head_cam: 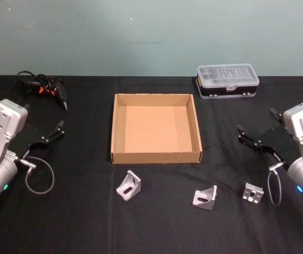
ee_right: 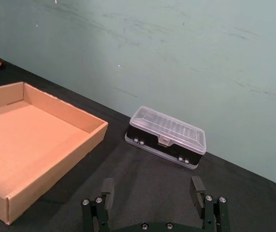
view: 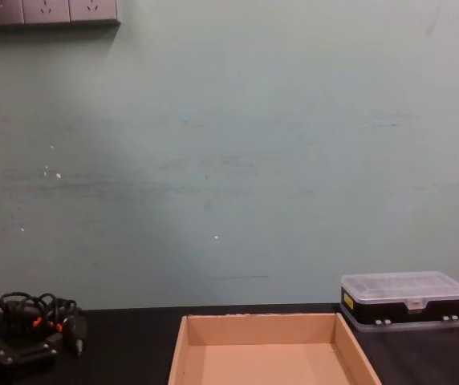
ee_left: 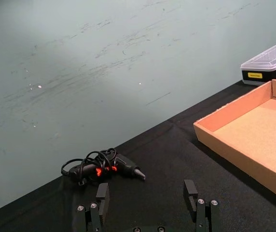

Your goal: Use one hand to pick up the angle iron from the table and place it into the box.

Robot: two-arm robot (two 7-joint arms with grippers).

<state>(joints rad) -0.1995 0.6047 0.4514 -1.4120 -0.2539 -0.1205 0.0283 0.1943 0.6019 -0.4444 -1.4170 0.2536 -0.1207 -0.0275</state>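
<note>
Three silver angle irons lie on the black table (head_cam: 77,225) in front of the box: one at the left (head_cam: 128,186), one in the middle (head_cam: 204,197), one at the right (head_cam: 252,192). The tan cardboard box (head_cam: 156,156) sits mid-table with nothing in it; its walls also show in the wrist views (ee_left: 234,159) (ee_right: 56,164) and the chest view (view: 257,318). My left gripper (head_cam: 56,132) (ee_left: 146,191) hovers open at the left, away from the irons. On the right, my right gripper (head_cam: 256,120) (ee_right: 152,186) is open above and behind the right iron, holding nothing.
A clear-lidded plastic case (head_cam: 228,80) (ee_right: 167,135) (view: 404,298) stands behind the box at the back right. A black tool with orange marks and a coiled cable (head_cam: 45,87) (ee_left: 104,169) (view: 37,317) lies at the back left. A green wall rises behind the table.
</note>
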